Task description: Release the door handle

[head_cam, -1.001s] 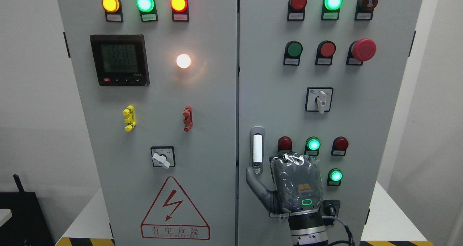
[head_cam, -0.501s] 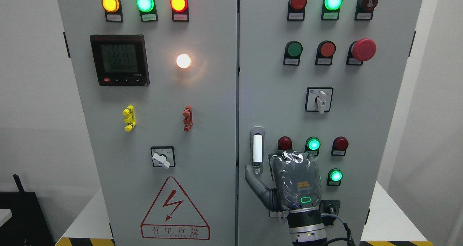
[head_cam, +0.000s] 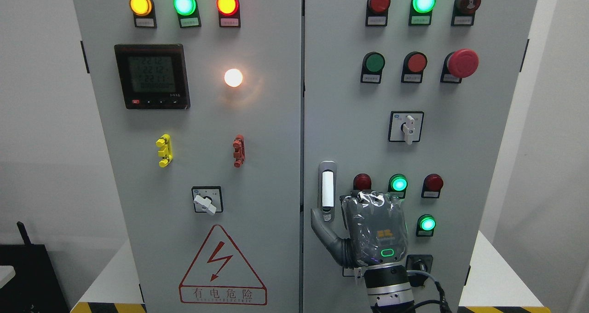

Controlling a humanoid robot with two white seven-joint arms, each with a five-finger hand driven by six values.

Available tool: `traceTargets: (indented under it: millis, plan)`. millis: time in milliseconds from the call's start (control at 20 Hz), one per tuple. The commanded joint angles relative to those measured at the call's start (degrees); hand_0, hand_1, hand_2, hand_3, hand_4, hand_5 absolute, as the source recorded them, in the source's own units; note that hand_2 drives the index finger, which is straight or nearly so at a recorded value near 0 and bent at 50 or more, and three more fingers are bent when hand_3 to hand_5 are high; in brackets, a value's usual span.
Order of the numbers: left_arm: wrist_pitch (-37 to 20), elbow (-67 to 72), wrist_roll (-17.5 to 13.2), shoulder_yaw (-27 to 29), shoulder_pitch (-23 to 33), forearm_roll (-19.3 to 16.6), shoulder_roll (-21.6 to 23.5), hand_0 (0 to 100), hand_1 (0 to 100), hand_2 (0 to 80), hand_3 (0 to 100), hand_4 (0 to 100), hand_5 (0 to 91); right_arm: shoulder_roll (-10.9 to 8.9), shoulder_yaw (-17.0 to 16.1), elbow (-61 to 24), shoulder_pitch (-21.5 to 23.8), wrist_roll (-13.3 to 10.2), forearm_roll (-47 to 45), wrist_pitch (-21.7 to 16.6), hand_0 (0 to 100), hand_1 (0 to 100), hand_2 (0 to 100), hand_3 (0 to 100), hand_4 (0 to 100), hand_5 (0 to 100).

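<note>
The door handle [head_cam: 327, 189], a white lever in a silver recessed frame, sits upright and flush on the right cabinet door [head_cam: 349, 119] near its left edge. My right hand [head_cam: 349, 211], grey and wrapped in clear film, rises from the bottom edge just right of the handle, with its back toward the camera. Its thumb [head_cam: 320, 223] is spread out to the left, the tip beside the handle's lower end with its keyhole. Nothing is grasped and the lever stands free. The left arm does not show.
Lit green lamps [head_cam: 398, 183] and red buttons surround the hand on the right door. A black switch [head_cam: 421, 263] lies behind the wrist. The left door [head_cam: 207, 119] carries a meter, a rotary switch [head_cam: 206, 201] and a warning triangle.
My right hand has crept slightly up and to the left, taking the thumb tip a little away from the handle's lower end. The handle itself has not moved.
</note>
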Motion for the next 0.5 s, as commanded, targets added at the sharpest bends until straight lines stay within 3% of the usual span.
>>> traceTargets:
  millis: [0,451]
  plan:
    - [0.0,-1.8,0.0,0.0,1.8,0.0,0.0,12,39,0.0,0,0,0.0,0.04,0.3,0.4,0.0,0.0,0.0,0.0,34,0,100,100,100,96]
    - [0.0,-1.8,0.0,0.0,1.8,0.0,0.0,12,39,0.0,0,0,0.0,0.13,0.4,0.2,0.1,0.1,-1.1,0.0,33,0,100,100,100,97]
